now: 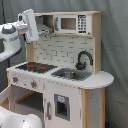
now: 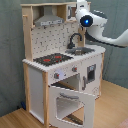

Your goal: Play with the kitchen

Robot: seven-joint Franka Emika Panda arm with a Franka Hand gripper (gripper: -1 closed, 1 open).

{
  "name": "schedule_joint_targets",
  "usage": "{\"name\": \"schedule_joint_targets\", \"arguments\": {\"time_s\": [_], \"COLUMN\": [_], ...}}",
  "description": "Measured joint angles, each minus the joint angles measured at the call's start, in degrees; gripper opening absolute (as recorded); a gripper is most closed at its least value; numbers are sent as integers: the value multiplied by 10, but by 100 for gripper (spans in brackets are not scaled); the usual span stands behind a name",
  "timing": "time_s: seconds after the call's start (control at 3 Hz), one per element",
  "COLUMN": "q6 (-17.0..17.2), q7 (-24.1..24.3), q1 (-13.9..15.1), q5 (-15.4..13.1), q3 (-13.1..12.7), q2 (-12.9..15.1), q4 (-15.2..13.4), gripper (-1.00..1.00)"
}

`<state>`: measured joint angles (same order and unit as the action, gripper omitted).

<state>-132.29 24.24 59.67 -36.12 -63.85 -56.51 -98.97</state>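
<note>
The kitchen [image 1: 60, 85] is a tall white and light-wood toy unit seen in both exterior views. It has a red-ringed black hob [image 1: 35, 66], a sink [image 1: 70, 75], a black faucet [image 1: 84, 59], a grey hood [image 2: 49, 20] and an upper microwave cabinet [image 1: 70, 23]. Its oven door [image 2: 70, 102] hangs open toward the front. My gripper [image 1: 31, 27] hovers high in front of the kitchen, touching nothing. In the second exterior view the gripper [image 2: 86, 14] sits in front of the upper cabinet, with a blue light on the wrist.
The white arm [image 2: 112, 37] reaches in from the second exterior view's right, above the sink counter [image 2: 92, 50]. A dark curtain [image 1: 115, 45] hangs behind the kitchen. The unit stands on a wooden floor [image 2: 112, 107].
</note>
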Motion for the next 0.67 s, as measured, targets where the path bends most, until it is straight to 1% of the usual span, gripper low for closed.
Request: {"name": "schedule_joint_targets", "arguments": {"time_s": [0.33,0.67], "q6": [26,24], "q7": [-26,-67], "q1": [-40,-58], "q5": [0,-3], "q3": [-11,-24], "q2": [-28,-65], "q4": [-8,-8], "gripper": [100,100]}}
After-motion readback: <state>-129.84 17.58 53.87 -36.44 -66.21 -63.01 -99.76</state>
